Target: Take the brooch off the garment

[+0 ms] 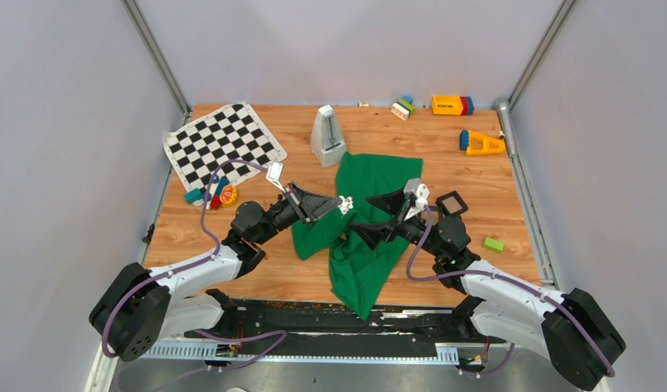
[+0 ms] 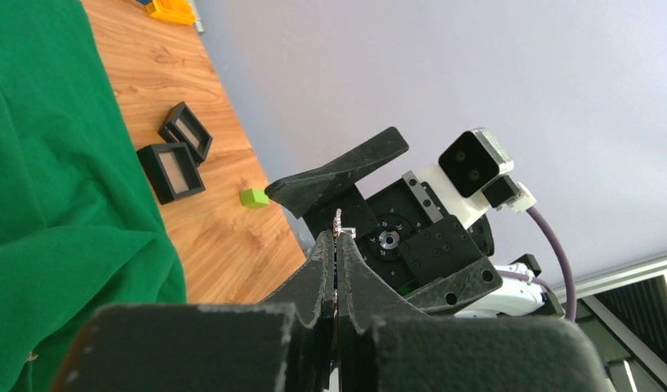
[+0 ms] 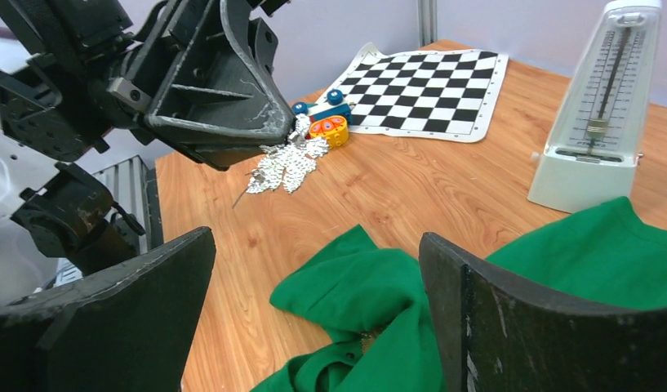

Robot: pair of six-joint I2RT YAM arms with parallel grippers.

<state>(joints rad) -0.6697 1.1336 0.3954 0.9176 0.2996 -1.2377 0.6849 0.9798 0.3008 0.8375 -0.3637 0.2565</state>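
The brooch (image 3: 285, 167) is a small silvery, glittering leaf-shaped piece with a thin pin. It hangs from the tips of my left gripper (image 1: 340, 204), which is shut on it. The brooch (image 1: 344, 203) is held above the garment, clear of it. In the left wrist view only a silver sliver of it shows past the closed fingertips (image 2: 338, 237). The garment (image 3: 371, 286) is a bright green shirt, rumpled on the table. My right gripper (image 3: 317, 245) hovers over its near fold, open, with nothing between its fingers.
At the back left lies a black-and-white chequered mat (image 1: 224, 143), with small coloured toys (image 1: 220, 196) at its near corner. A white metronome (image 1: 327, 135) stands behind the shirt. Black square frames (image 1: 451, 202) and a green block (image 1: 493, 243) lie right. Yellow toys (image 1: 482, 144) sit at the back right.
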